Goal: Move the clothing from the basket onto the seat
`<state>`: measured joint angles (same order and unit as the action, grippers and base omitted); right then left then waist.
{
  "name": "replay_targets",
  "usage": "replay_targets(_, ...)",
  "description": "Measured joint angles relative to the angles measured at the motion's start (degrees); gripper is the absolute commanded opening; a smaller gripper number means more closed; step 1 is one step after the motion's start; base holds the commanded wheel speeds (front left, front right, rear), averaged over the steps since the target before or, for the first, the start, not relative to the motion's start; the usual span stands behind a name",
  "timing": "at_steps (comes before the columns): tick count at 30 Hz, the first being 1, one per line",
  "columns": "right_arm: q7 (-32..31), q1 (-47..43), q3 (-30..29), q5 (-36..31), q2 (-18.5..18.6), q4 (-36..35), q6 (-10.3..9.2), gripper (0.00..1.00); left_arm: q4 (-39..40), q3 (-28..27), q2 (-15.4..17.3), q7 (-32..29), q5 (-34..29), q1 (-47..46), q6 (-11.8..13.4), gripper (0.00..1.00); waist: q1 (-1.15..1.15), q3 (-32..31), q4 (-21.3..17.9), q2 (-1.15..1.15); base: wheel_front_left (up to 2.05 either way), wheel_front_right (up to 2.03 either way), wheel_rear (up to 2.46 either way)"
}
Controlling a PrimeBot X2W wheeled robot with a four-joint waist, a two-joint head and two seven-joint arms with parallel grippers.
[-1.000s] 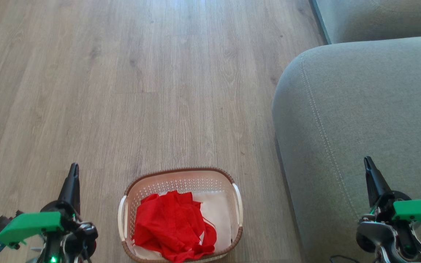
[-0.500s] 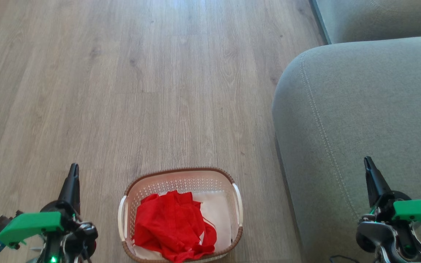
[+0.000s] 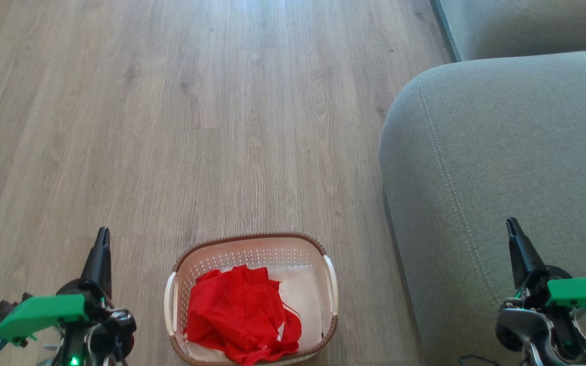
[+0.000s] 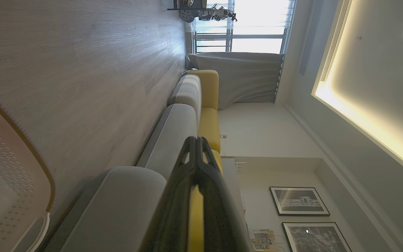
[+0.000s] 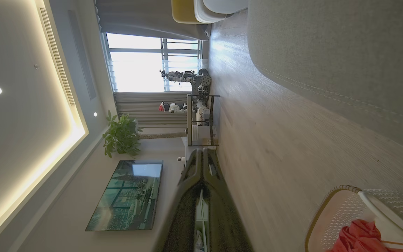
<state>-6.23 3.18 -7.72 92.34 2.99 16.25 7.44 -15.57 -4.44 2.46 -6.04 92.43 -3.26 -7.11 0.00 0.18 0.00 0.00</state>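
I see the crumpled bright red mesh clothing [image 3: 242, 315] lying inside the small cream perforated plastic basket [image 3: 252, 237] with a brown woven-look rim; it stands on the pale wood-plank floor [image 3: 171, 127], just beside the large grey-green fabric seat [image 3: 501, 142]; my left gripper [image 3: 102, 235] and right gripper [image 3: 511, 223] flank it, fingers pressed together, holding nothing

Pale wood-plank floor [image 3: 171, 127] runs to a bright window [image 5: 145, 66]; a potted plant [image 5: 121, 136] stands near a television [image 5: 128, 196] on the wall.
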Motion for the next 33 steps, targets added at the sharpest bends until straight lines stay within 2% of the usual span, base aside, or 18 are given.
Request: replay_targets(33,0.0,0.0,0.0,0.0,0.0,0.0,0.00,0.00,0.0,0.0,0.0,0.0,0.0,0.0,0.0,0.00,0.00,0.0,0.0,0.00,0.00,0.00,0.00)
